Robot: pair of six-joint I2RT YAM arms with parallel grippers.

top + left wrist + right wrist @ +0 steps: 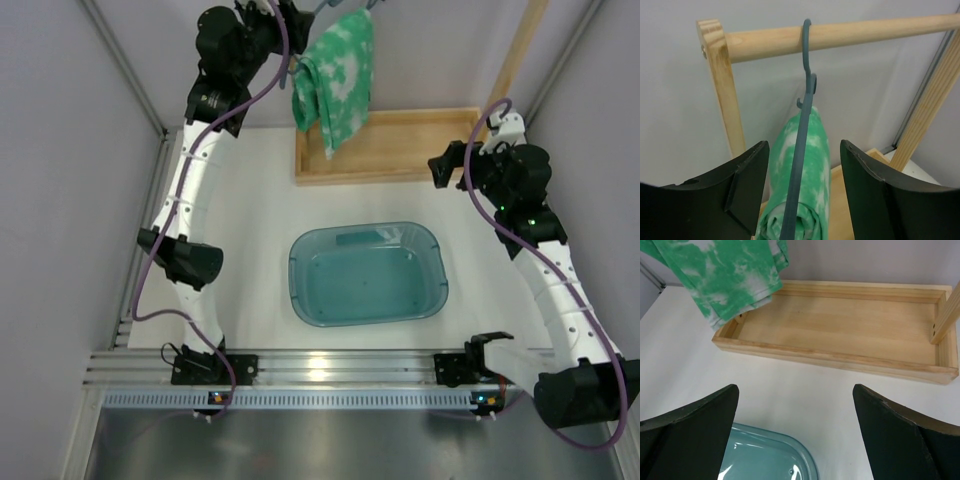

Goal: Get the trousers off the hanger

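- I can read no text, number, brand or sign in any of my three views.
- The trousers (335, 70), hanging beyond the basin (367, 275), show only white blotches on green. I make out no letters on them.
- The metal rail (330, 398), on the near side of the basin, carries a small dark-and-orange patch (215, 398) towards its left end. It is too small for me to tell whether it bears writing.
- The basin's own wall shows me only glare and clear teal plastic, with no mark I can read.
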